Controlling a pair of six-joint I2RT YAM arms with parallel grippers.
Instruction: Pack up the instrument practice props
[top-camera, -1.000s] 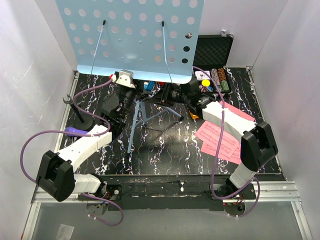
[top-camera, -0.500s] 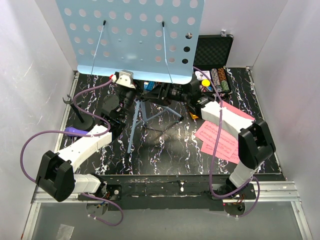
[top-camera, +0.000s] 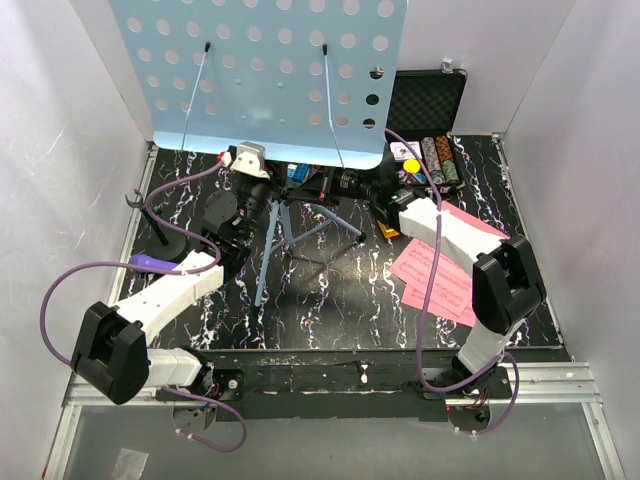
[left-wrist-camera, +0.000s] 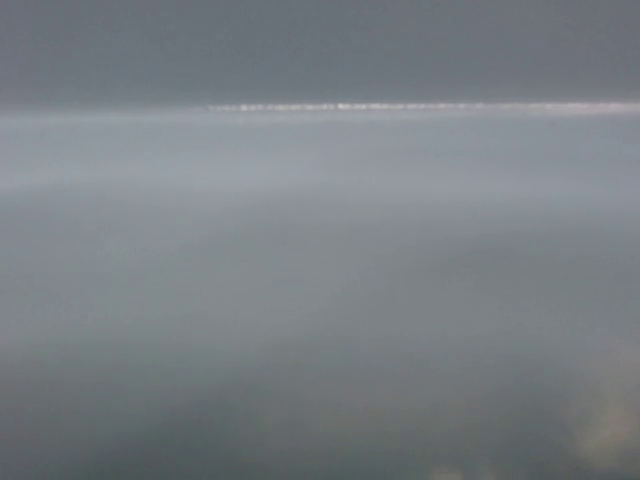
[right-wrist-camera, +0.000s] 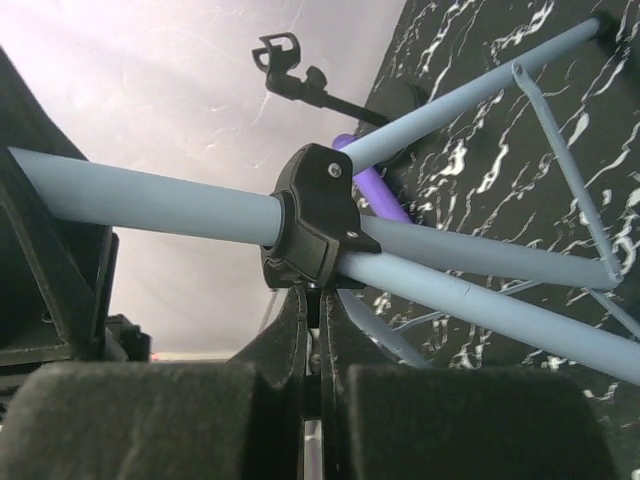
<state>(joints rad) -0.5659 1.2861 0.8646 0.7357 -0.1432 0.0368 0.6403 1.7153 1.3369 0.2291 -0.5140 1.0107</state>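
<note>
The light-blue perforated music stand (top-camera: 260, 70) stands at the back, its tripod legs (top-camera: 300, 235) spread on the black marbled table. My right gripper (right-wrist-camera: 312, 295) is shut, its tips touching the underside of the black collar (right-wrist-camera: 315, 225) where the legs meet the pole. In the top view the right gripper (top-camera: 348, 186) reaches in under the desk. My left gripper (top-camera: 255, 195) is at the desk's lower edge, shut on it; its wrist view is only grey blur. The purple microphone (top-camera: 150, 263) lies by the thin black mic stand (top-camera: 162, 232) at the left. Pink sheet-music pages (top-camera: 440, 275) lie at the right.
An open black case (top-camera: 430, 100) with poker chips (top-camera: 442, 160) stands at the back right. A small yellow toy (top-camera: 405, 152) and an orange one (top-camera: 388, 230) lie near it. White walls close in the left, back and right sides.
My right arm has reached a little further left, in under the stand's desk, up to the pole's collar. The desk has hardly moved in the view. The left arm has stayed put.
</note>
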